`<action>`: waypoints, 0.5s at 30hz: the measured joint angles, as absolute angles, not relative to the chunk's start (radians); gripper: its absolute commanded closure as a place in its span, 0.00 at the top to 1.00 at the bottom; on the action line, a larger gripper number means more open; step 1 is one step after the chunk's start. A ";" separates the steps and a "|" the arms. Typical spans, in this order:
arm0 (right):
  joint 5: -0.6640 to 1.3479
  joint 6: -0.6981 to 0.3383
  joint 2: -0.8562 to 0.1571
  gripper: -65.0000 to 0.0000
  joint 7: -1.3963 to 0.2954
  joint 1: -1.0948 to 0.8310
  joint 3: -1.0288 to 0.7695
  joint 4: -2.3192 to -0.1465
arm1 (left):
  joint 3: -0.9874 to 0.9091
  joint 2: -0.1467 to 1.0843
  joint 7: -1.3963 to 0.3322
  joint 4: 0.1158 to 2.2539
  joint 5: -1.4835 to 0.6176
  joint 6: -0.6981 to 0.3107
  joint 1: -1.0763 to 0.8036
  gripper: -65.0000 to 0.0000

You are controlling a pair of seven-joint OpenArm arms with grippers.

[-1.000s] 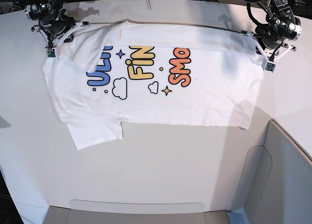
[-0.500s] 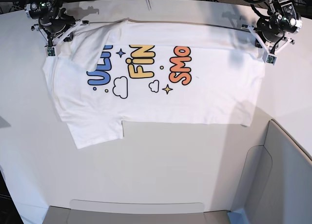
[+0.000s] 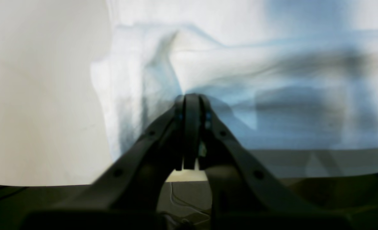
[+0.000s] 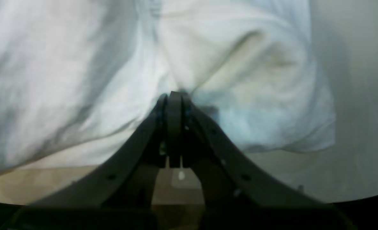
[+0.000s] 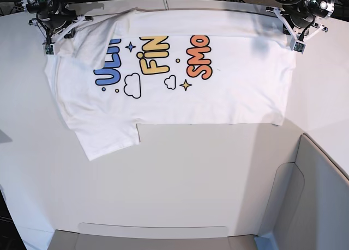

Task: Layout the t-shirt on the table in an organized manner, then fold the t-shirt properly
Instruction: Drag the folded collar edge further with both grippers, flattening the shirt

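Across the far half of the broad white table (image 5: 174, 184) lies the white cotton t-shirt (image 5: 218, 97) with blue, yellow and orange lettering — print up, one sleeve reaching toward 7 o'clock. At 1 o'clock the left gripper (image 5: 297, 35) is pinched on its corner; at 11 o'clock the right gripper (image 5: 49, 40) is likewise pressed together on cloth.

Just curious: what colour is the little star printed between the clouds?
Yellow, a four-pointed star on the t-shirt; base view shows it best.
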State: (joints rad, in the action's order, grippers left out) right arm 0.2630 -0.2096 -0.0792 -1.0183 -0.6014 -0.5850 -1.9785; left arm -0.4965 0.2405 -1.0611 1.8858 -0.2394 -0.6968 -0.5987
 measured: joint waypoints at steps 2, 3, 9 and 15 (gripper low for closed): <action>0.279 -0.209 -0.080 0.00 -1.032 -0.595 -0.588 -1.979 | -0.496 0.238 -1.086 1.913 -0.234 -0.697 -0.598 0.00; 0.293 -0.209 -0.081 0.00 -1.041 -0.590 -0.592 -1.983 | -0.496 0.235 -1.100 1.937 -0.234 -0.698 -0.599 0.00; 0.334 -0.200 -0.080 0.00 -1.080 -0.558 -0.634 -2.038 | -0.508 0.231 -1.099 2.028 -0.229 -0.701 -0.537 0.00; 0.339 -0.201 -0.082 0.00 -1.079 -0.458 -0.718 -2.039 | -0.634 0.215 -1.115 2.028 -0.226 -0.701 -0.433 0.00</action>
State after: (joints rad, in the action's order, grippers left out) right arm 0.3393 -0.2012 -0.0822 -1.0786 -0.4580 -0.7177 -2.0392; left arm -0.6342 0.2153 -1.1152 2.0277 -0.2260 -0.7006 -0.4332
